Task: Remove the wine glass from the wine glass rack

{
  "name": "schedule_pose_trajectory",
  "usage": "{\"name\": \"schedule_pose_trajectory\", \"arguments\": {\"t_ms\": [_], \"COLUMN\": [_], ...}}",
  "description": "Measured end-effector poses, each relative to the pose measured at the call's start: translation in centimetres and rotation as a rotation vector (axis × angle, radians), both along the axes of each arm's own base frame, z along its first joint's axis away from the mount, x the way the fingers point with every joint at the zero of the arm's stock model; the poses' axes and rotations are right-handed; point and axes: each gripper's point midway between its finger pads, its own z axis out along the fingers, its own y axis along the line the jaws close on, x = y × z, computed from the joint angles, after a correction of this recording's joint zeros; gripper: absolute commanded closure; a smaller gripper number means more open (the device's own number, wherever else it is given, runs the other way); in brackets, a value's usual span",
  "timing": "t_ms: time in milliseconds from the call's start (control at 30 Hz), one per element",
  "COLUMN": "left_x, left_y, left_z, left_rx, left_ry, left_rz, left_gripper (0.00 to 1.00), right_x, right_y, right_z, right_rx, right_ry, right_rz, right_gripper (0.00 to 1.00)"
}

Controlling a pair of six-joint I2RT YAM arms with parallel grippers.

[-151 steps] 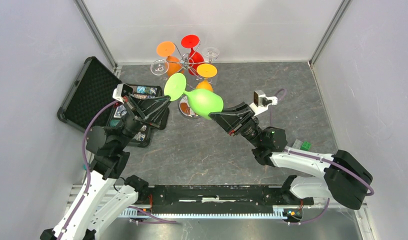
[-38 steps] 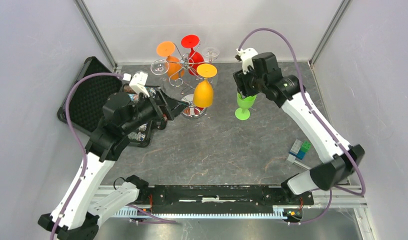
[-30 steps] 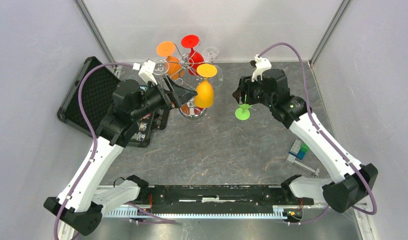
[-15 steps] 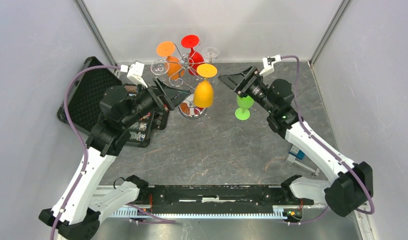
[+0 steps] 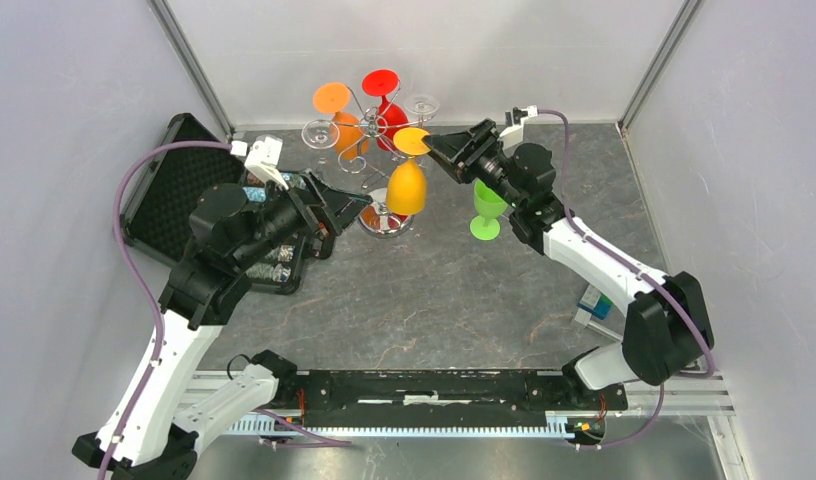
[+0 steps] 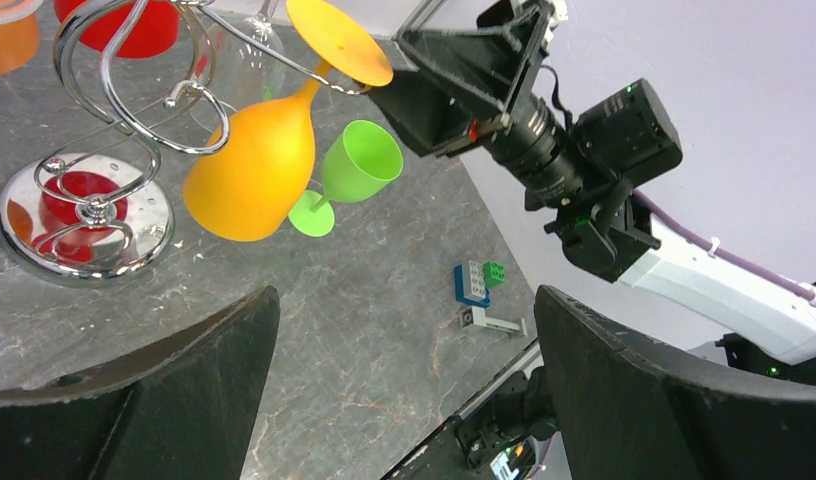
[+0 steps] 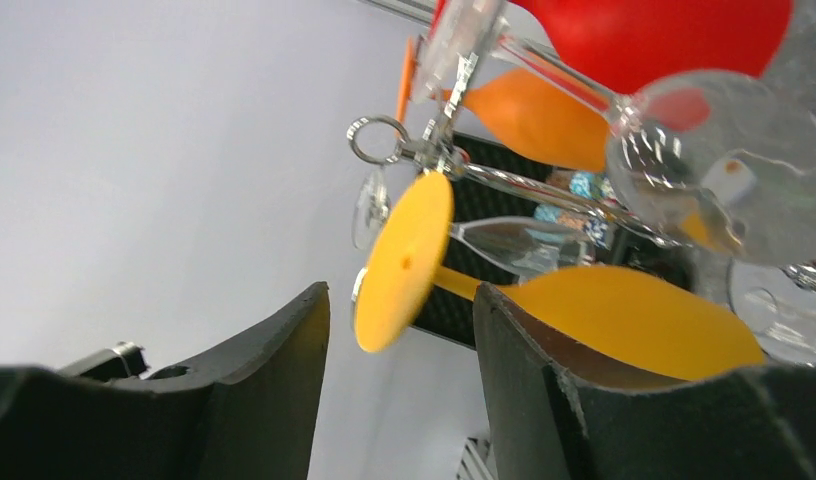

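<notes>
**Top external:** The wine glass rack (image 5: 372, 222) stands at the back of the surface (image 5: 434, 300). A red glass (image 5: 392, 113), an orange glass (image 5: 348, 130) and others hang foot-up from its arms. A green glass (image 5: 487, 205) stands upright on the surface to the rack's right, so the job looks partly done, with several glasses left to lift.

The right gripper (image 5: 442, 152) reaches at the foot of the hanging yellow glass (image 5: 407, 187). The left gripper (image 5: 352, 212) hovers at about the height of the rack's top. An open black case (image 5: 174, 180) at the left holds small items, too small to identify.

**Left wrist:** This gripper's jaws are spread wide and hold nothing. The green glass's bowl is empty.

**Right wrist:** The yellow foot shows in the gap between parted jaws, which are not clamped on it.
</notes>
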Motion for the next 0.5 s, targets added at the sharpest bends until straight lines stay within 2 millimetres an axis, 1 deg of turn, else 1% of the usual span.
{"name": "schedule_pose_trajectory", "arguments": {"t_ms": [133,300,367,500], "left_x": [-0.2,-0.4,-0.5,-0.5], "left_y": [0.2,0.6,0.7,0.8], "left_z": [-0.2,-0.3,-0.3,-0.4], "left_rx": [0.015,0.026,0.029,0.032], "left_ry": [-0.003,-0.008,-0.007,-0.005], "left_rz": [0.000,0.014,0.016,0.022], "left_gripper": [0.00,0.00,0.00,0.00], "right_x": [0.9,1.1,1.4,1.2], "right_y": [0.5,0.9,1.4,2.2], "right_z": [1.6,1.8,2.1,2.6], "right_rx": [0.040,0.047,0.028,0.007], "right_ry": [-0.021,-0.002,0.011,0.013], "right_rz": [0.002,0.005,0.002,0.009], "right_gripper": [0.46,0.52,0.56,0.69]}}
